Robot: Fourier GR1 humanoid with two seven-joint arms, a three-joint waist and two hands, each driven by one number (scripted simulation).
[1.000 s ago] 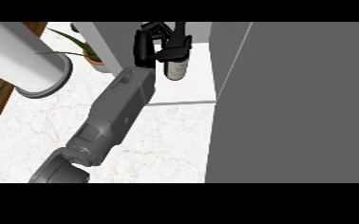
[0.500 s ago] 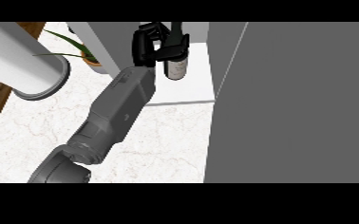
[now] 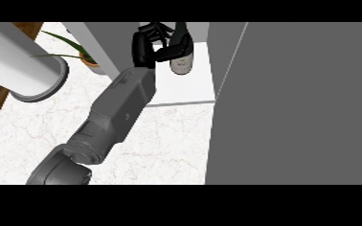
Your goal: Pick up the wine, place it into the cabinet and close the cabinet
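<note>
So we're at the placing step, I reckon. The left hand (image 3: 159,45) has its fingers curled round the wine (image 3: 182,63), holding it over the white shelf (image 3: 187,88) inside the cabinet (image 3: 106,40), far side of the marble counter (image 3: 155,143). The big grey cabinet door (image 3: 290,105) stands open on the right. No right hand showing anywhere. Next up, I'd guess: settle the bottle upright on the shelf, let go, pull the arm clear, then swing that door shut. Potted plant (image 3: 78,55) sits just left of the cabinet.
</note>
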